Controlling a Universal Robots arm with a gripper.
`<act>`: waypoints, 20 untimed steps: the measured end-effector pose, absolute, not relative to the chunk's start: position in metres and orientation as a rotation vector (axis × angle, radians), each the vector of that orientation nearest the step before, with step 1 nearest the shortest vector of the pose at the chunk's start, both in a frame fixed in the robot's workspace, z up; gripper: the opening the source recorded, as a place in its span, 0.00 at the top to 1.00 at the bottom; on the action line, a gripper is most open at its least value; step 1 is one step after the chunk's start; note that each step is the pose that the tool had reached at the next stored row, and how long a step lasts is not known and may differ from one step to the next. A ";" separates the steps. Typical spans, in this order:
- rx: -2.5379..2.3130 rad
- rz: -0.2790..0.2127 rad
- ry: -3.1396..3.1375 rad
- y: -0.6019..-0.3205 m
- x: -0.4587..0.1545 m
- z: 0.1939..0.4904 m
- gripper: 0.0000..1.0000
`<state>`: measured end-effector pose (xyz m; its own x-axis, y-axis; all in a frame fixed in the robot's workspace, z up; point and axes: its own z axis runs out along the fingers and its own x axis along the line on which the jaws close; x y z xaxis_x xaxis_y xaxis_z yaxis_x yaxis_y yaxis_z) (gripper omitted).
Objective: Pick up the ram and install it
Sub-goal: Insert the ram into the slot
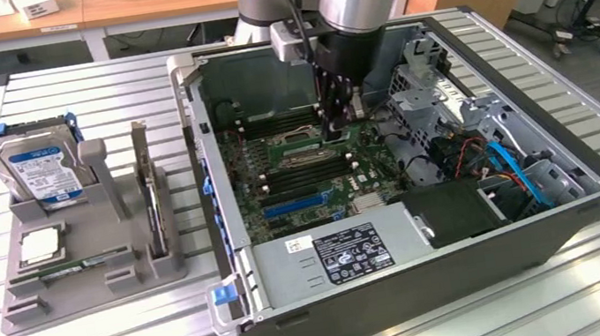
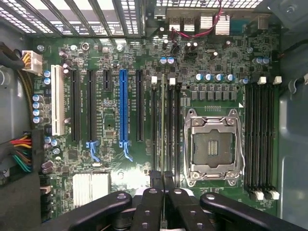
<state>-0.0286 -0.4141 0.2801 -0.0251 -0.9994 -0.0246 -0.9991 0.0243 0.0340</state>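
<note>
the long, thin green circuit-board ram stick [image 2: 162, 125] hangs edge-on over the black memory slots [image 2: 172, 130] just beside the silver processor socket [image 2: 213, 144], pinched between the black gripper's [image 2: 162, 174] nearly closed fingers [image 2: 155, 182]. you can expect it to be light, stiff and brittle, so hold its flat faces mid-length, clear of the contact edge.

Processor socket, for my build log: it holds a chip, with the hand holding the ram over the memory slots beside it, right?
No: the wrist view shows the processor socket empty, contacts bare. The hand holds the ram over the memory slots beside it.
</note>
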 end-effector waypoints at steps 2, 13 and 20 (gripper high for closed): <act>2.189 -0.065 -2.244 -0.414 -0.029 0.278 0.89; 2.189 -0.065 -2.244 -0.415 -0.029 0.275 0.89; 2.189 -0.065 -2.244 -0.416 -0.029 0.270 0.89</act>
